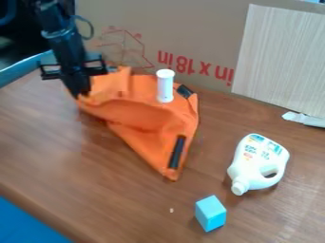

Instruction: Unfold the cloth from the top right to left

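My gripper [81, 93] hangs at the upper left of the camera view, with its tip at the left end of the orange cloth [143, 116]. Whether it holds the fabric cannot be made out. The cloth lies rumpled on the brown table, raised in folds along its back left part and tapering to a corner toward the front. Two dark strips mark its right side. A white cylinder [165, 86] stands upright on the back part of the cloth.
A white jug [258, 163] lies to the right of the cloth, and a light blue block [210, 213] sits near the front. Cardboard [190, 28] and a pale panel [285, 57] border the back. A white object [304, 119] rests at the right edge.
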Available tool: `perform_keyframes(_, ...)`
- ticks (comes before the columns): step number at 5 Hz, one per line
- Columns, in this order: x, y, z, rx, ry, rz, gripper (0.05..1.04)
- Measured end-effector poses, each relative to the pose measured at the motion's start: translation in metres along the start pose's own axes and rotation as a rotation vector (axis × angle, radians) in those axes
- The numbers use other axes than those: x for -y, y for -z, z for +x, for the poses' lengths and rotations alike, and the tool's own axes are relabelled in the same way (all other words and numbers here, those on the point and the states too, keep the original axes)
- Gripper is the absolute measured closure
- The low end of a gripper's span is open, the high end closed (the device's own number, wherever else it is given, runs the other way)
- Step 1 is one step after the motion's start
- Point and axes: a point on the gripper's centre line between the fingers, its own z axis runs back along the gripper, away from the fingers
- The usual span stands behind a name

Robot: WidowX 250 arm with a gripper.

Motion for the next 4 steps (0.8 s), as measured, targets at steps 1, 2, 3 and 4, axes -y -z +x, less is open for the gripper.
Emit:
perform_keyframes(1, -0.025, -0.008, -0.006, 0.048, 0.02, 0.073, 1.028)
perform_keyframes(2, -0.047, -0.01, -0.004, 0.071, 0.015, 0.124, 1.028)
perform_keyframes(3, -0.072, -0.013, -0.005, 0.085, 0.039, 0.112, 1.028)
perform_keyframes(4, -0.096, -0.017, -0.007, 0.101, 0.066, 0.101, 1.028)
